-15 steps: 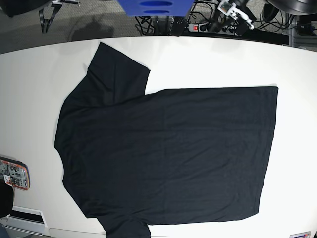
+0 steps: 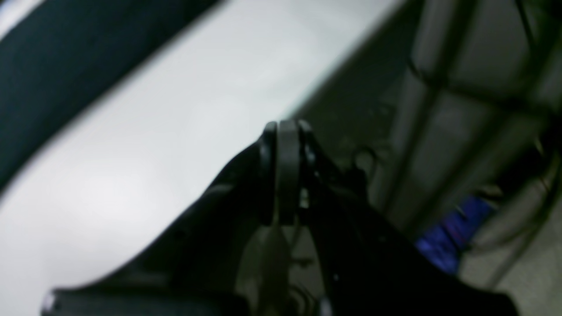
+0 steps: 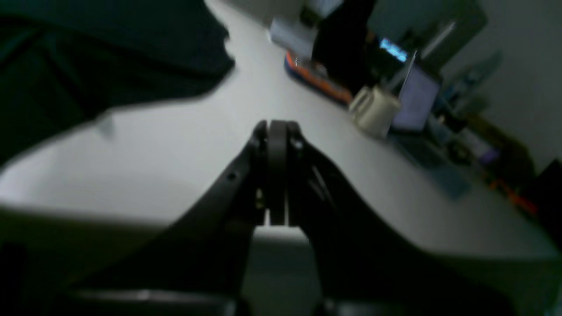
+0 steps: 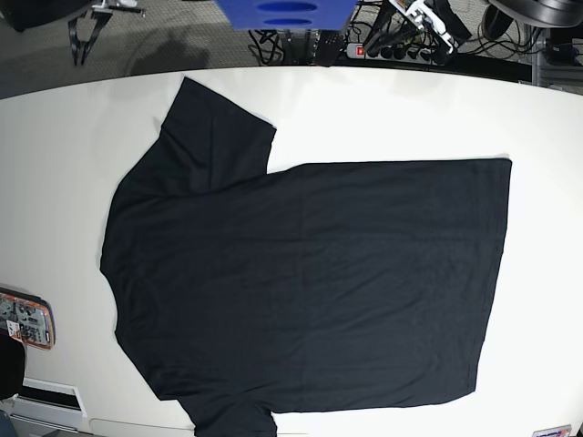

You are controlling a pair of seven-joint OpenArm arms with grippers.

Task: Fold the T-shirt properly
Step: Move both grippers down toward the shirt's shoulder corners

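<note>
The black T-shirt point(image 4: 301, 282) lies spread flat on the white table point(image 4: 55, 164), with its collar end to the left, its hem to the right and one sleeve point(image 4: 219, 137) pointing to the far side. My left gripper point(image 2: 285, 129) is shut and empty over the table's edge, apart from the shirt's edge point(image 2: 66, 66). My right gripper point(image 3: 276, 127) is shut and empty beyond the table's far edge, apart from the sleeve point(image 3: 109, 52). Neither gripper touches the shirt. A white and black arm part point(image 4: 426, 20) shows at the top edge of the base view.
An orange-rimmed device point(image 4: 25, 319) lies at the table's left edge and also shows in the right wrist view point(image 3: 316, 77). A white mug point(image 3: 373, 109) and a laptop point(image 3: 415, 98) stand beyond it. A blue object point(image 4: 282, 11) and cables point(image 4: 383, 45) sit behind the table.
The white and black arm part at the top edge of the base view has shifted a little left and up. The shirt has not moved.
</note>
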